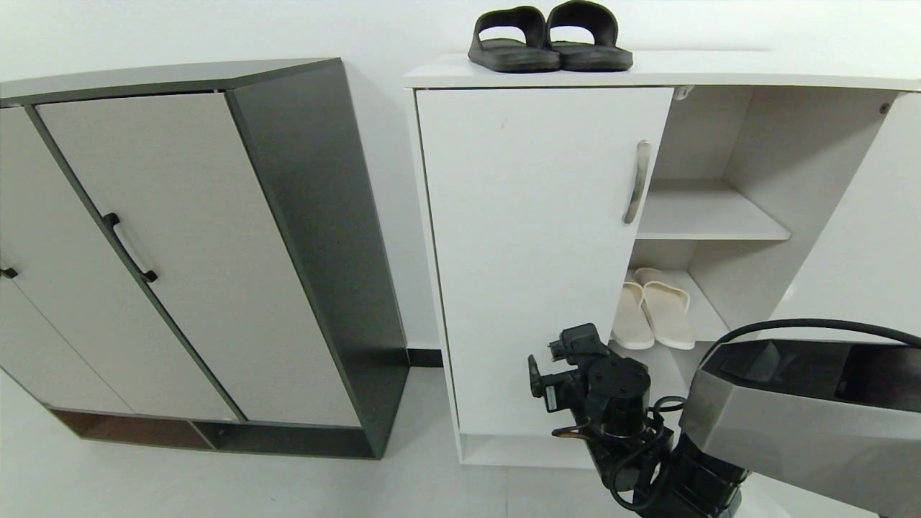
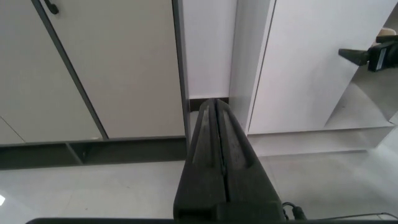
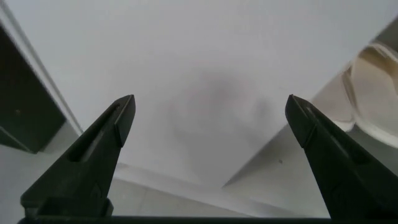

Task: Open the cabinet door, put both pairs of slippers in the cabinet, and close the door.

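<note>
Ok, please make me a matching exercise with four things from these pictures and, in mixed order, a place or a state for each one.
Things:
1. black slippers
2. cream slippers
3. left gripper
4. right gripper

Places or states:
A. open
B. inside the white cabinet
C. on top of the white cabinet
D. shut

Pairs: 1-C, 2-B, 3-D, 4-A
</note>
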Controlling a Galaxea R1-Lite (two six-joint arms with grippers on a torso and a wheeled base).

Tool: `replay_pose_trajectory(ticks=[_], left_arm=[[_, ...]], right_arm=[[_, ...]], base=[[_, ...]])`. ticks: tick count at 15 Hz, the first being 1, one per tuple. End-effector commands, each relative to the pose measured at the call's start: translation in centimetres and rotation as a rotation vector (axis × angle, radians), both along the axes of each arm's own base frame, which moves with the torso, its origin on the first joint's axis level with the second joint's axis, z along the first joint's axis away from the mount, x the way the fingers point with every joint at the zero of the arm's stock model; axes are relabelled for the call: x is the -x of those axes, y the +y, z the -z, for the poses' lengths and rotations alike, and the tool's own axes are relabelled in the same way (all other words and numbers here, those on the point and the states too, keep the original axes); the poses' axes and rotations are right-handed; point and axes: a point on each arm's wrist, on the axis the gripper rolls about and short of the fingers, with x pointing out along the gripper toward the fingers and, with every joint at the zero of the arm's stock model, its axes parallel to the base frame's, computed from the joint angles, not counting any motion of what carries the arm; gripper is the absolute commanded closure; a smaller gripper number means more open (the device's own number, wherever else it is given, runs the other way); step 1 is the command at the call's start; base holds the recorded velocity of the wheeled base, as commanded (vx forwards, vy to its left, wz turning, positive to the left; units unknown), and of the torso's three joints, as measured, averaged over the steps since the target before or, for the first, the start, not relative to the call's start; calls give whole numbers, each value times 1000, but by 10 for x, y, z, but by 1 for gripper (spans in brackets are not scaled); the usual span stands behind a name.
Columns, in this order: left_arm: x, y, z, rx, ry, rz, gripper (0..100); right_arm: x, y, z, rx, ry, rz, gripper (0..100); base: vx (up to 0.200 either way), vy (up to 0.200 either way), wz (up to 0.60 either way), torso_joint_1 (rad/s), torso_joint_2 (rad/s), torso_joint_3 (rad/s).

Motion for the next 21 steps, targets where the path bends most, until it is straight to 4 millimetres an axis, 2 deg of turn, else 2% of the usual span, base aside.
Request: replay_pose_trajectory(ticks=[1, 6, 13, 21], left_arm=[[0, 0, 0, 0, 1, 1, 100], [0, 0, 0, 0, 1, 1, 100], [0, 0, 0, -2, 1, 1, 100], [0, 0, 0, -2, 1, 1, 100]], right_arm=[[0, 0, 0, -3, -5, 0, 0], [-1, 0, -2, -15, -19, 4, 0], [2, 2, -6, -21, -27, -3, 0], [2, 2, -3, -14, -20, -2, 0]], base=[[0, 0, 0, 0, 0, 0], [0, 0, 0, 10, -145, -213], [0, 0, 0, 81, -486, -354], [0, 0, 0, 158, -479, -321]])
